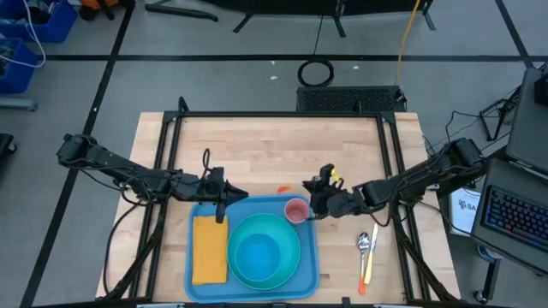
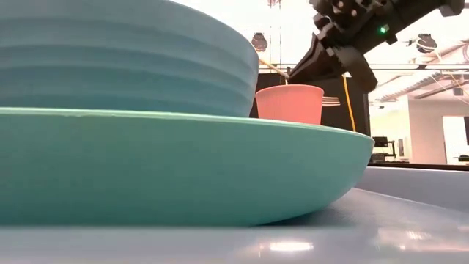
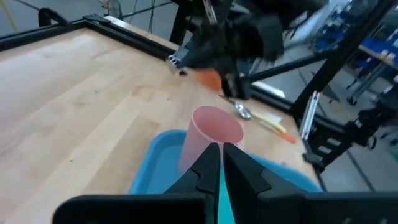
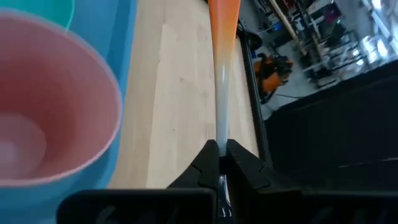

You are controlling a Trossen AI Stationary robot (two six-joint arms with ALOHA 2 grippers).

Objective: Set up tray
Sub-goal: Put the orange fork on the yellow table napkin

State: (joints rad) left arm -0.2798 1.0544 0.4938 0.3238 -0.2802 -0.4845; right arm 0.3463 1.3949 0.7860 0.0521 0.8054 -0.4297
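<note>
Right gripper [image 1: 318, 204] clenched on an orange-handled utensil [image 4: 221, 74], just beside pink cup [image 1: 296, 210] at far right corner of blue tray [image 1: 195, 275]. Left gripper [image 1: 224, 208] pressed closed, holding nothing, over far left edge of tray, above yellow napkin [image 1: 209, 249]. Tray near front edge of wooden tabletop [image 1: 257, 150], bearing teal plate [image 1: 291, 267] with bowl [image 1: 259, 254]. Spoon [image 1: 364, 242] and another orange-handled utensil [image 1: 368, 269] lying right of tray

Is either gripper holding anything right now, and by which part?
The right gripper pinches a utensil by its metal end, the orange handle pointing away. The left gripper holds nothing.
</note>
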